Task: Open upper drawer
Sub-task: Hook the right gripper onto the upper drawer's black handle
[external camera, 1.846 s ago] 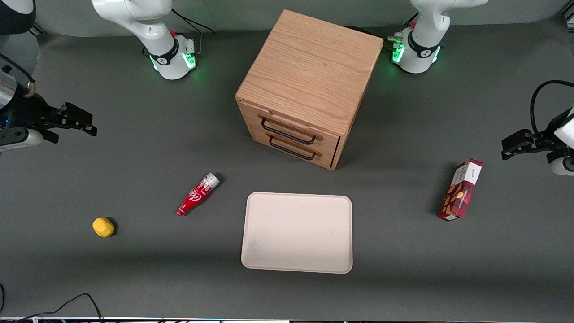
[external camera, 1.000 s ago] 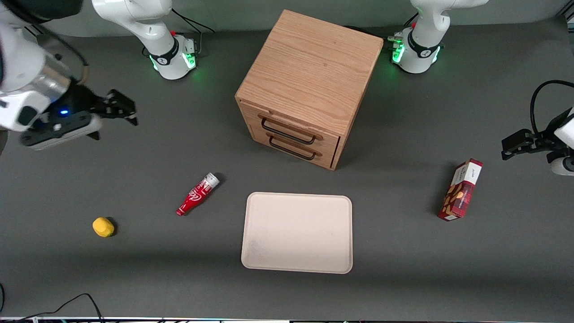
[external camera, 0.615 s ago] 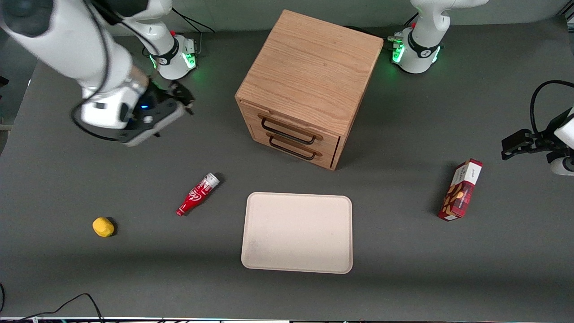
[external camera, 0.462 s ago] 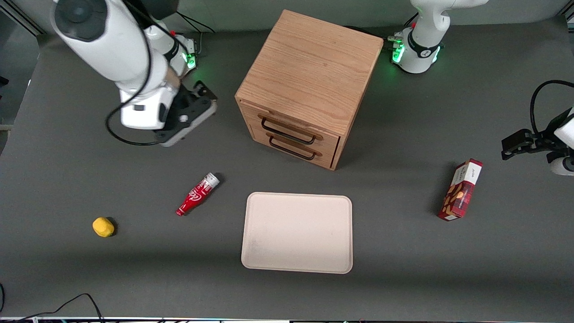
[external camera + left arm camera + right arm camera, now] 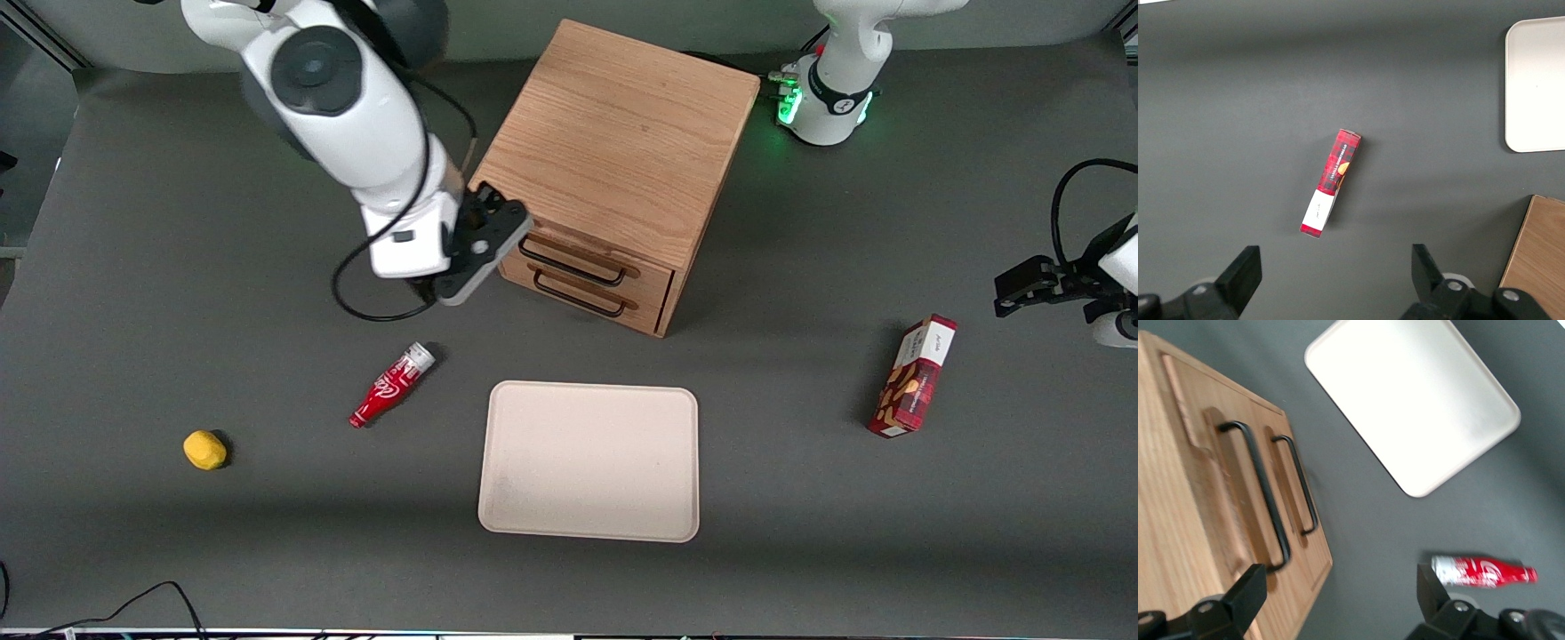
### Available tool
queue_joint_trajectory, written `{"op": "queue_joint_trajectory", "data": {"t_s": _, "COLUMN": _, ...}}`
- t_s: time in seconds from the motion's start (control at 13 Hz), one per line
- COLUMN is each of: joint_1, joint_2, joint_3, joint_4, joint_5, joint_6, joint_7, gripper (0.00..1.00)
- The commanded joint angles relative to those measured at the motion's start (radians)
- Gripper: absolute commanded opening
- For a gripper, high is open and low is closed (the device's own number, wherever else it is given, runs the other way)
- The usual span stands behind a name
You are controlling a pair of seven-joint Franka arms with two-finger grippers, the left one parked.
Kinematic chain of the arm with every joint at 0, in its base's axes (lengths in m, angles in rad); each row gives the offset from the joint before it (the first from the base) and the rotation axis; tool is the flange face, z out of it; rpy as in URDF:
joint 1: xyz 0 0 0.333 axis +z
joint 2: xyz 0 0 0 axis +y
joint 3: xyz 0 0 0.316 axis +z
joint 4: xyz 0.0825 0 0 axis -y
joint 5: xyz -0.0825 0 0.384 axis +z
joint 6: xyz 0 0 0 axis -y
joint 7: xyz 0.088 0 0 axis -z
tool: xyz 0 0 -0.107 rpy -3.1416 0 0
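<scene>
Right arm's hand (image 5: 498, 213) at upper centre of the front frame, hovering beside the cabinet's (image 5: 622, 133) front corner toward the working arm's end, fingers (image 5: 1245, 597) spread apart, nothing held. Upper drawer (image 5: 578, 252) sits closed, flush in the cabinet, black wire handle (image 5: 1261, 497) untouched; lower drawer (image 5: 582, 293) directly beneath. On the tabletop (image 5: 178, 311): red bottle (image 5: 391, 385) lying down, white tray (image 5: 589, 460) nearer the camera than the cabinet, yellow object (image 5: 204, 450) lower left.

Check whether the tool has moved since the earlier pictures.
Yes. The tool, jaws open, has travelled from the working arm's table end to the wooden cabinet, beside the upper drawer.
</scene>
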State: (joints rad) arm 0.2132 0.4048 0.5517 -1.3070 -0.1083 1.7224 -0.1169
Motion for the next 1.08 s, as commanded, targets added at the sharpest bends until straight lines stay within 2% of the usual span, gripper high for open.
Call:
{"op": "queue_joint_trajectory", "data": {"t_s": 0.0, "joint_1": 0.052, "joint_2": 0.060, "joint_3": 0.004, "joint_4": 0.043, "joint_5": -0.034, "joint_6": 0.046, "joint_7": -0.009, "gripper": 1.00}}
{"op": "queue_joint_trajectory", "data": {"t_s": 0.46, "joint_1": 0.057, "joint_2": 0.160, "joint_3": 0.017, "joint_4": 0.031, "joint_5": -0.034, "joint_6": 0.111, "joint_7": -0.029, "gripper": 1.00}}
{"op": "queue_joint_trajectory", "data": {"t_s": 0.77, "joint_1": 0.037, "joint_2": 0.229, "joint_3": 0.060, "joint_4": 0.022, "joint_5": 0.008, "joint_6": 0.131, "joint_7": -0.033, "gripper": 1.00}}
{"op": "queue_joint_trajectory", "data": {"t_s": 0.85, "joint_1": 0.034, "joint_2": 0.232, "joint_3": 0.060, "joint_4": 0.003, "joint_5": 0.033, "joint_6": 0.134, "joint_7": -0.035, "gripper": 1.00}}
{"op": "queue_joint_trajectory", "data": {"t_s": 1.0, "joint_1": 0.026, "joint_2": 0.233, "joint_3": 0.060, "joint_4": -0.017, "joint_5": 0.041, "joint_6": 0.157, "joint_7": -0.073, "gripper": 1.00}}
